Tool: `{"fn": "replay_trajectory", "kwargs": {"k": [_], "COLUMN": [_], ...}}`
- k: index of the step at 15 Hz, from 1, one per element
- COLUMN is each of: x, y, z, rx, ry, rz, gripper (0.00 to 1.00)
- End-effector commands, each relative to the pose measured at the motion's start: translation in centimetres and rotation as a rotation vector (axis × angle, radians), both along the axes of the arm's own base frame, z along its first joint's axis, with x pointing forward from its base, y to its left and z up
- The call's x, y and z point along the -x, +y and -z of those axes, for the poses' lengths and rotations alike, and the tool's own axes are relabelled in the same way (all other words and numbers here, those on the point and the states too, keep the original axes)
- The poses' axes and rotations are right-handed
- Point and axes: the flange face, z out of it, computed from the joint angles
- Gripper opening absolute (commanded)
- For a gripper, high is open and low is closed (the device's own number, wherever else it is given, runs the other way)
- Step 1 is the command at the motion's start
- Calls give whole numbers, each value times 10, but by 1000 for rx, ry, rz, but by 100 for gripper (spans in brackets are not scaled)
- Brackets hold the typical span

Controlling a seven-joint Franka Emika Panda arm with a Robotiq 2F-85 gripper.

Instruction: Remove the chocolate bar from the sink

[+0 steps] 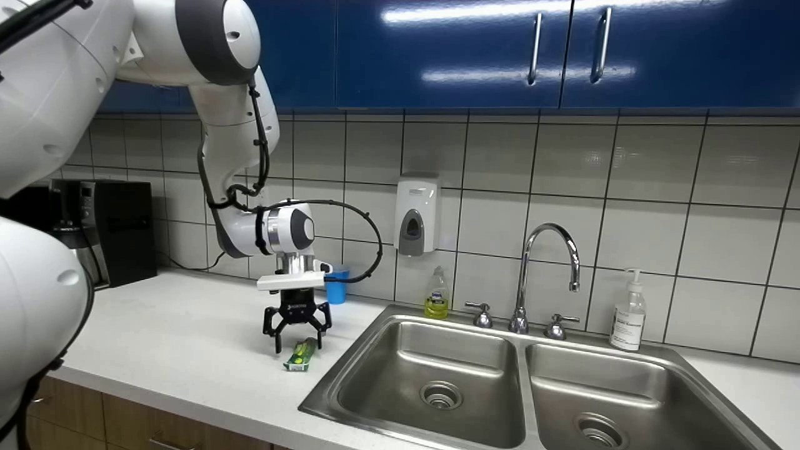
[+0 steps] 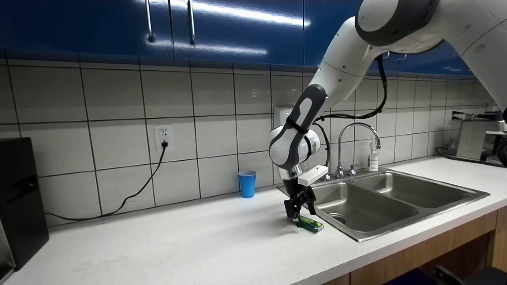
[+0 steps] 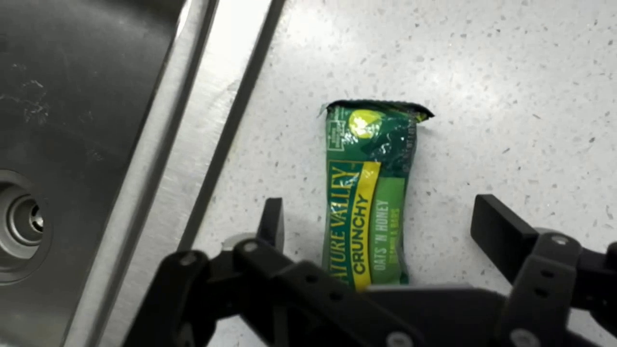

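Pointing down, gripper (image 1: 299, 347) has fingers (image 3: 501, 236) spread wide, holding nothing.
Arm (image 1: 236, 136) arches high, wrist bent low over the counter (image 1: 187, 331); black, blocky fingers either side of the bar (image 3: 366, 207), a gap at each. Bar lies on the white speckled counter just beside the sink (image 1: 529, 394): flat oblong, glossy green wrapper, crimped end. Sink: steel, two round-cornered basins.

White glare streaks the blue cabinets (image 1: 450, 47) in both exterior views, while in the wrist view the counter (image 3: 491, 82) shines pale beside the dim sink basin (image 3: 82, 135).
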Motion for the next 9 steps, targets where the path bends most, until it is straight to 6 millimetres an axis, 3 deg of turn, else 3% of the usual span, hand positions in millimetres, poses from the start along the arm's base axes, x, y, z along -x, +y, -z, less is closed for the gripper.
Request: {"fn": "replay_trajectory", "kwargs": {"k": [1, 9], "x": [11, 24], "y": [-11, -36], "z": [-26, -57], "rx": [-24, -86], "ry": [-20, -54], "rz": [31, 134], "gripper": [100, 100]}}
